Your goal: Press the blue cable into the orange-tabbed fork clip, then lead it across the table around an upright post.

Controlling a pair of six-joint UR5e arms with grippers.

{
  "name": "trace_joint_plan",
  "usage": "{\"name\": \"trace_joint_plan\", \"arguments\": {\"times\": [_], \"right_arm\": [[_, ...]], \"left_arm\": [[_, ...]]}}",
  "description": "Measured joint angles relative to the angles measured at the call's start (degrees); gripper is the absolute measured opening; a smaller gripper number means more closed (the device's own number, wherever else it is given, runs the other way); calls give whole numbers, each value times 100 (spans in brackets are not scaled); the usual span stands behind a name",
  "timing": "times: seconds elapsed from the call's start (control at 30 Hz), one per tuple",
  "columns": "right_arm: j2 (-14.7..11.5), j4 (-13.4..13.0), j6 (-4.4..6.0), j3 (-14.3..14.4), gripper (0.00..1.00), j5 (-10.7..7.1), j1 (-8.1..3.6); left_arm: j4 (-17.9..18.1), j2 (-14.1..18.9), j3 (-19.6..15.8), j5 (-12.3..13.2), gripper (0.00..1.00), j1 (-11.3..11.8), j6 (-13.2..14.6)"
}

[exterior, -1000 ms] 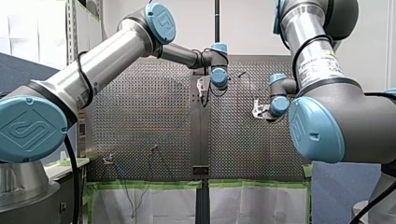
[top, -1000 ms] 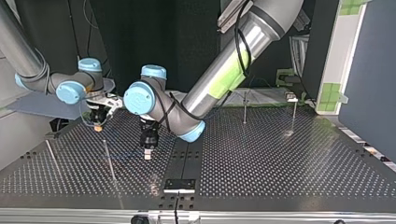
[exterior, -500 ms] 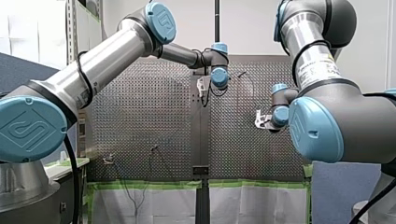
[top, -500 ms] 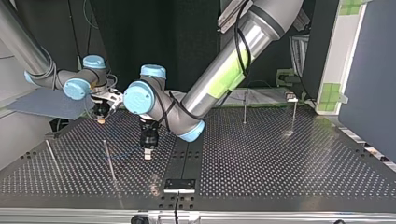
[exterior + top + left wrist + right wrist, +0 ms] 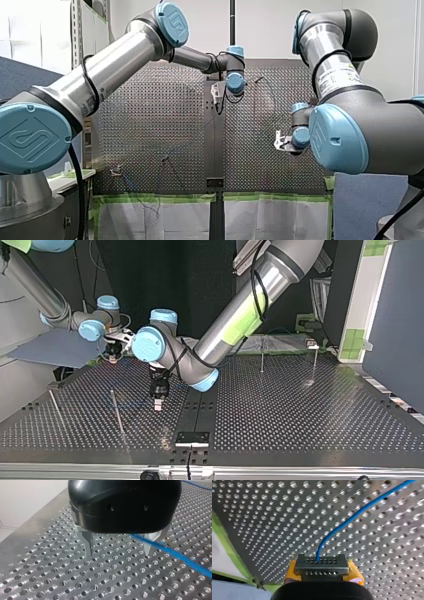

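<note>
Noted my right gripper [image 5: 320,566] with yellow pads pinched on the metal connector of the blue cable [image 5: 352,517], which ran straight ahead of them over the perforated table [image 5: 262,517]. My left gripper [image 5: 120,553] hung low, metal fingers spread; the cable crossed beside one finger, ungripped.

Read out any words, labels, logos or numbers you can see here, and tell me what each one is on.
No text can be read.
On my right arm, a white label: print too small to read.
On my left arm, a blue cap: embossed logo, no clear letters.
</note>
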Motion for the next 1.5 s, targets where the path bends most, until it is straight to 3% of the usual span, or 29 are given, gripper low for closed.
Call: {"name": "trace_joint_plan", "arguments": {"times": [0.37, 0.8, 1.2, 1.5], "right_arm": [[85, -529, 100, 422, 0, 151, -46], [784, -1119, 134, 466, 0, 153, -197], [1227, -1415, 156, 455, 0, 112, -366], [1676, -1514, 178, 351, 0, 120, -418]], "left_arm": [[-5, 1, 1, 0, 100, -6, 7], [-36, 0, 3, -122, 100, -29, -60], [-56, 0, 4, -137, 100, -36, -72], [-94, -4, 3, -137, 100, -36, -72]]}}
